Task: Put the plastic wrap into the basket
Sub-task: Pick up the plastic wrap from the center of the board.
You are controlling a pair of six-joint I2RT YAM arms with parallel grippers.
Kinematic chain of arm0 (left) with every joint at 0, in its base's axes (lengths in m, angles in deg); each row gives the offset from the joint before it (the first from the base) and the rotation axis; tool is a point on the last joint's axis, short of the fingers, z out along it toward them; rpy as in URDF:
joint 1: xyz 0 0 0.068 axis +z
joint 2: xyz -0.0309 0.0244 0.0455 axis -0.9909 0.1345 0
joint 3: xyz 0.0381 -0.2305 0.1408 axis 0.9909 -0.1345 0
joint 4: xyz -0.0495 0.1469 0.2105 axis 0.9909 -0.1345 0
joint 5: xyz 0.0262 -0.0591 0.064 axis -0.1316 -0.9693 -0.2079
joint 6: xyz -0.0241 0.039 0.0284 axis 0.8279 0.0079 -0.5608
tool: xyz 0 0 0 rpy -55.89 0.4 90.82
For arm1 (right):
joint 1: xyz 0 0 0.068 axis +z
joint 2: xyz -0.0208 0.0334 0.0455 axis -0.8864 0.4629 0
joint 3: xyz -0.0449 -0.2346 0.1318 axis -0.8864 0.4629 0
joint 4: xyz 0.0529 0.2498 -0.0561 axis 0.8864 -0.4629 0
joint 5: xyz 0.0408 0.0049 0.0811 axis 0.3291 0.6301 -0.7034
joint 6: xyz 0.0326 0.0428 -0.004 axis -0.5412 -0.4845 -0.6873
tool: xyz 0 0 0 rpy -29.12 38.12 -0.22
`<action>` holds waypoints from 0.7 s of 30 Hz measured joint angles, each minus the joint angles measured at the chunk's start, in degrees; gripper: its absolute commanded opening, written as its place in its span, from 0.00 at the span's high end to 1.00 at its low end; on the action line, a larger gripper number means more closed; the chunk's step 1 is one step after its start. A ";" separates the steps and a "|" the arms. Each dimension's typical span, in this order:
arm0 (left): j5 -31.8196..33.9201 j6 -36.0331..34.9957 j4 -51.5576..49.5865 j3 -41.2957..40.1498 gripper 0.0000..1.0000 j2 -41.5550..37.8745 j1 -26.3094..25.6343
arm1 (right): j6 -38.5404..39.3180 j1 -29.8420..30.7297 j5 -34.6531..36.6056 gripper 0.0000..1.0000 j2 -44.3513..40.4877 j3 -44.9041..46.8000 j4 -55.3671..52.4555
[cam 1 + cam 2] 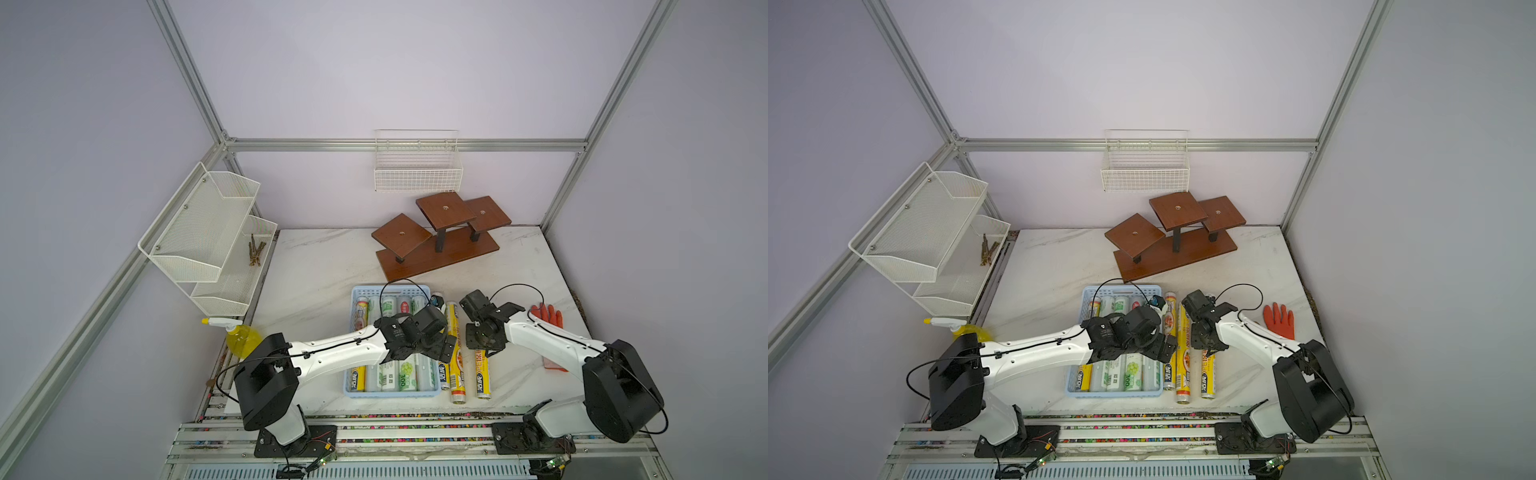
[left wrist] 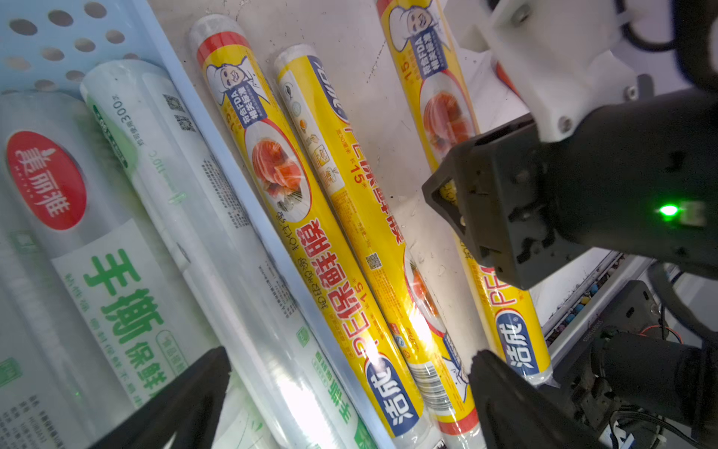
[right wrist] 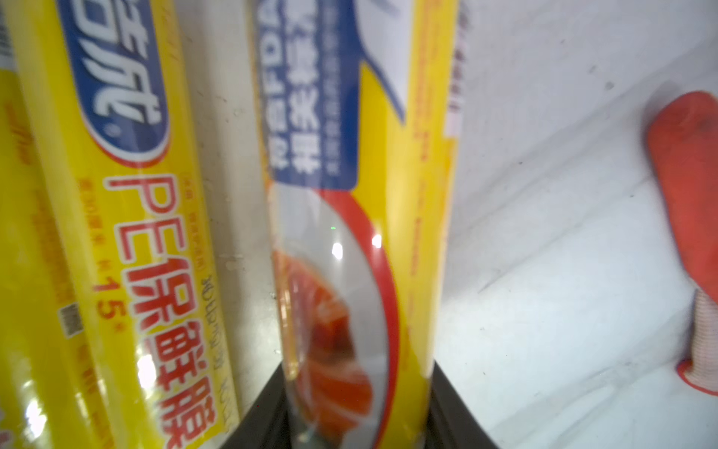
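Observation:
The light blue basket [image 1: 390, 394] [image 1: 1115, 395] holds several rolls of plastic wrap [image 1: 388, 309], one yellow and the others whitish with green print. Three yellow rolls lie on the table just right of it. My right gripper [image 3: 355, 408] [image 1: 482, 343] is shut on the rightmost yellow roll [image 3: 349, 252] [image 1: 482, 376] [image 2: 520, 342] near its middle. My left gripper [image 2: 349, 404] [image 1: 432, 349] hangs open above the basket's right rim [image 2: 241, 182] and the two nearer yellow rolls [image 2: 295, 217], with nothing between its fingers.
A red rubber glove [image 1: 548, 320] [image 3: 687, 186] lies right of the held roll, under the right arm. A brown wooden tiered stand [image 1: 440, 237] is behind the basket, a white wire basket [image 1: 417, 166] on the back wall, a mesh shelf [image 1: 208, 237] and a yellow spray bottle [image 1: 241, 338] at the left.

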 measured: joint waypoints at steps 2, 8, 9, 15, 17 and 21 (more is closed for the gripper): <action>0.33 0.02 0.26 -1.22 0.00 -0.70 0.00 | 0.02 -0.04 0.26 0.65 -1.16 -0.76 -0.52; 2.38 0.07 0.76 -4.07 0.00 -3.98 0.00 | 1.14 -0.04 -1.97 0.65 -4.74 -2.91 -2.71; 2.91 0.09 0.96 -4.50 0.00 -4.74 0.00 | 1.42 -0.04 -2.82 0.65 -5.66 -3.48 -3.06; 7.45 1.14 1.97 -7.58 0.00 -10.01 0.00 | 3.54 0.00 -10.43 0.65 -9.25 -7.89 -3.23; 9.16 1.53 2.10 -9.07 0.00 -12.44 0.00 | 3.89 0.46 -13.97 0.66 -9.31 -8.98 -2.51; 12.72 2.05 1.84 -11.34 0.00 -17.05 0.00 | 3.72 3.04 -17.88 0.65 -8.02 -11.21 -1.42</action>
